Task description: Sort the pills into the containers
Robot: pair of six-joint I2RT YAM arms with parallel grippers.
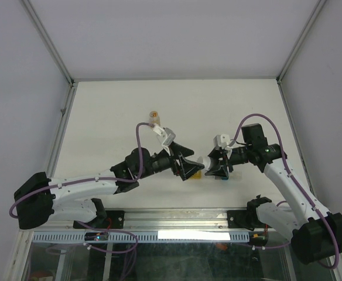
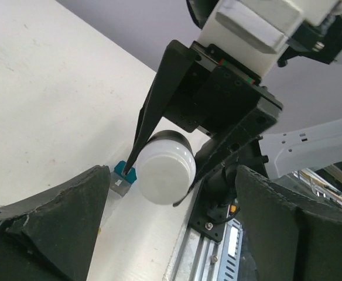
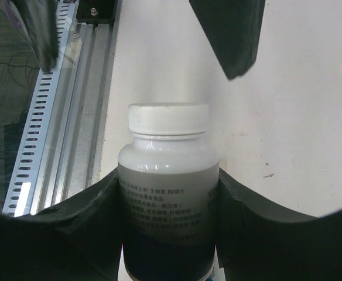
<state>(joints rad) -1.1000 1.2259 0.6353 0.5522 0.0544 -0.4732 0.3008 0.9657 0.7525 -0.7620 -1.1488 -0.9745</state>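
Holding bottle (image 3: 168, 193) level in right gripper (image 1: 216, 165), jaws clamped round body. Pointing cap (image 3: 168, 119), still screwed on, toward left gripper (image 1: 188, 166). Standing wide open there, fingers near cap, gripping nothing. Sitting on table (image 1: 112, 117) just beneath both grippers: containers (image 2: 124, 170), yellow and teal cubes showing, contents hidden. Judging task barely begun: no pills out yet; uncapping, tipping, sorting all left.

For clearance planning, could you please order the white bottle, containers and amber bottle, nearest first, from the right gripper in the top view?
1. White bottle, held by the right gripper.
2. Containers, just beside it.
3. Amber bottle, far back-left.
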